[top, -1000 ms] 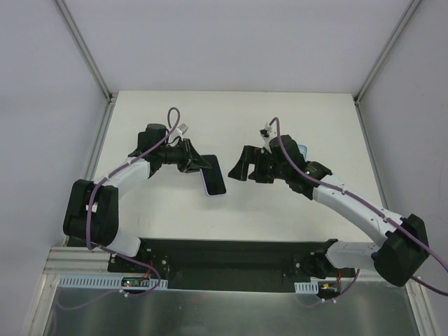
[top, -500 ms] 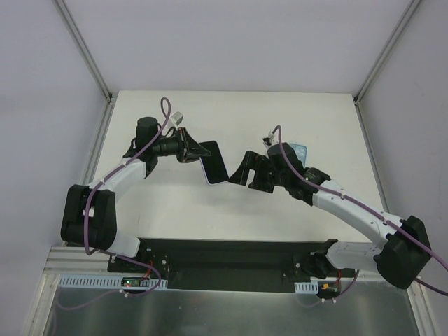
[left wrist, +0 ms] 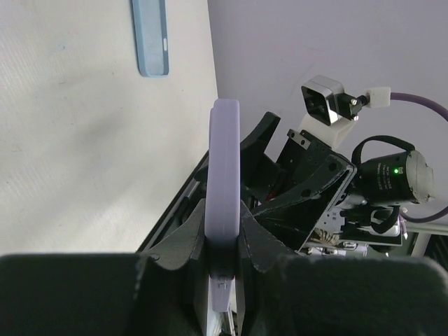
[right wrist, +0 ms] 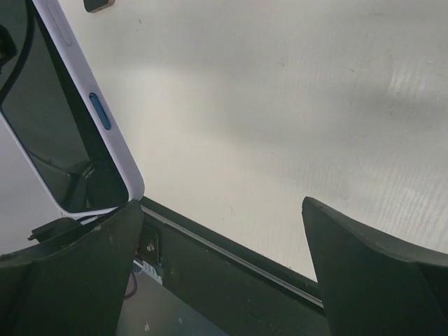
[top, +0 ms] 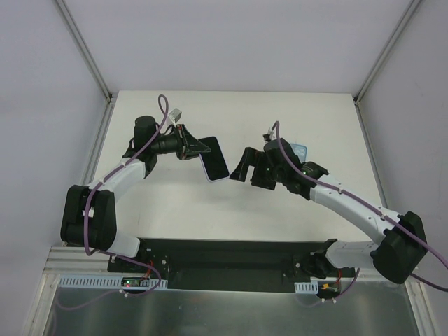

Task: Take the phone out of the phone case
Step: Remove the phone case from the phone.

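Observation:
The phone, dark screen in a lilac case, is held off the table between the arms. My left gripper is shut on it. In the left wrist view the case stands on edge, clamped between my two fingers. My right gripper is open and empty just right of the phone's free end. In the right wrist view the phone fills the upper left, its lilac corner right beside my left finger. The right gripper has its jaws spread wide.
A flat light blue case-like item lies on the white table behind the right arm. It also shows in the left wrist view. Grey walls close in the table on three sides. The black base rail runs along the near edge.
My left gripper has raised the phone higher, swung it toward the far side and turned it on edge. My right gripper has shifted slightly and stays open beside it.

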`<state>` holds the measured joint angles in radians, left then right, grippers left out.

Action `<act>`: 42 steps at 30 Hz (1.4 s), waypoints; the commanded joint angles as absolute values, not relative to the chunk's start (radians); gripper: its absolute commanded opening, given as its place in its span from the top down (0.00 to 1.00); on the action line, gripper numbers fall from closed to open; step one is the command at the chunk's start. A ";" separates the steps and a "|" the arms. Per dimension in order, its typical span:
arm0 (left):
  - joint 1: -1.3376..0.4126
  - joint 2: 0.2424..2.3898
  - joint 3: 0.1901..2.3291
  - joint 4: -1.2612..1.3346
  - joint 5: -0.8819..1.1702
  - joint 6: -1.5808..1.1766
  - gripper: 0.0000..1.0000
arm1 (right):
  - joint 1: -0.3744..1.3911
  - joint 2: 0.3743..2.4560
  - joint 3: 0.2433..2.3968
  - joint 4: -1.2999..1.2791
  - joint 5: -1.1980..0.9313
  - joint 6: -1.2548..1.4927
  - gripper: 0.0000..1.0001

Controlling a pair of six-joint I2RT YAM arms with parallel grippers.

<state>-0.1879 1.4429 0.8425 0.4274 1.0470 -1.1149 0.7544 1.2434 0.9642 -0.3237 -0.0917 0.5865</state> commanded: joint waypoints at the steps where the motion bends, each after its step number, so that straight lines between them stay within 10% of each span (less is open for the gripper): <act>1: -0.186 1.399 0.851 0.523 1.103 -1.157 1.00 | 0.756 1.276 1.032 -0.379 -0.038 0.577 0.02; 42: -0.179 1.387 0.842 0.561 1.121 -1.173 1.00 | 0.796 1.288 1.091 -0.400 -0.023 0.564 0.01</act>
<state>-0.1818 1.4384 0.8265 0.4904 1.0737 -1.1561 0.7860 1.2732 1.0546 -0.3828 -0.0162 0.5793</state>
